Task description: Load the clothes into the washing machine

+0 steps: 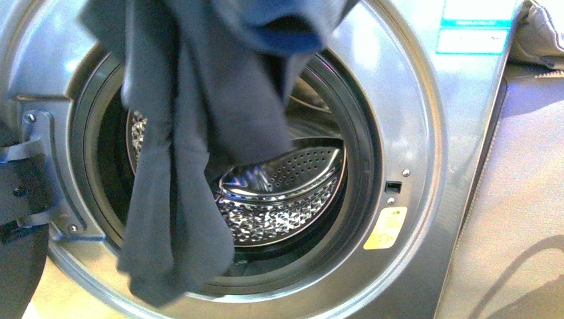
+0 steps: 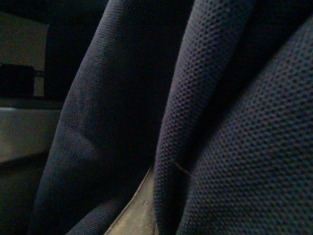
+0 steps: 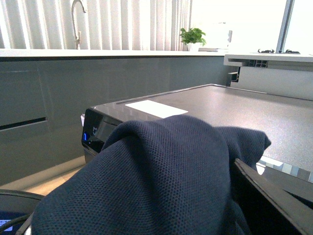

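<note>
The clothes [image 1: 179,133], a dark charcoal garment, hang from above the picture in front of the washing machine [image 1: 425,133]. Two limp lengths drape over the left half of the open porthole and end near its lower rim. The shiny perforated drum [image 1: 286,193] shows behind them. Neither gripper appears in the front view. In the left wrist view, folds of the clothes [image 2: 234,127] fill most of the picture, with a pale, worn finger tip showing between them. In the right wrist view the clothes [image 3: 161,181] are bunched over the jaws, with one dark finger [image 3: 274,205] showing beside them. Both grippers are shut on the clothes.
The door hinge bracket [image 1: 40,173] and the dark open door [image 1: 20,266] sit at the porthole's left. Pale padded fabric [image 1: 539,33] lies at the top right. The right wrist view shows the machine's flat top [image 3: 234,107], a counter with a tap [image 3: 77,19] and a plant [image 3: 192,36].
</note>
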Controlling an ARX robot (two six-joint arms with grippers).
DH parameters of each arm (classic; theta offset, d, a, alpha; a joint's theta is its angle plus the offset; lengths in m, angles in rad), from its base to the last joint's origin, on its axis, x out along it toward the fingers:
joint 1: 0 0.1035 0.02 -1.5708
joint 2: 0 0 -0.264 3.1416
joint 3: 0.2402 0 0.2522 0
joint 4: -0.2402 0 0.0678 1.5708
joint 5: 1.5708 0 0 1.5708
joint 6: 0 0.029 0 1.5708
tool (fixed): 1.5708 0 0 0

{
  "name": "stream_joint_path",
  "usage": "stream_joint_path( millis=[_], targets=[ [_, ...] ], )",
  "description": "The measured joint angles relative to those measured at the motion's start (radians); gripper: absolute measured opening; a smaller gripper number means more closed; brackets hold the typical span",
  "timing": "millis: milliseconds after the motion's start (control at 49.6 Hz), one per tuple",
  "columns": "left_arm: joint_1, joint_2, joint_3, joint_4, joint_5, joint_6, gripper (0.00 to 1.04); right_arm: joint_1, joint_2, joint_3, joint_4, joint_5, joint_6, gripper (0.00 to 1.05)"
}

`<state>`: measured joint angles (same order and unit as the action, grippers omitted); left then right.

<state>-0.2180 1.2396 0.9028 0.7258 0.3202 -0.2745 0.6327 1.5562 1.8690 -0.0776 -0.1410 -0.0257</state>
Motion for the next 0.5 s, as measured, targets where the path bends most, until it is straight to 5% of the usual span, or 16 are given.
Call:
stream_joint_path(
  millis=[202, 504],
  targets=[
    [0.042, -0.011, -0.087, 0.043, 0.014, 0.010, 0.14, 0.000, 0.008, -0.008, -0.001, 0.000, -0.016, 0.99],
    [0.086, 0.021, -0.219, 0.144, 0.032, 0.024, 0.14, 0.002, 0.036, -0.027, -0.008, -0.008, -0.047, 0.97]
  ],
)
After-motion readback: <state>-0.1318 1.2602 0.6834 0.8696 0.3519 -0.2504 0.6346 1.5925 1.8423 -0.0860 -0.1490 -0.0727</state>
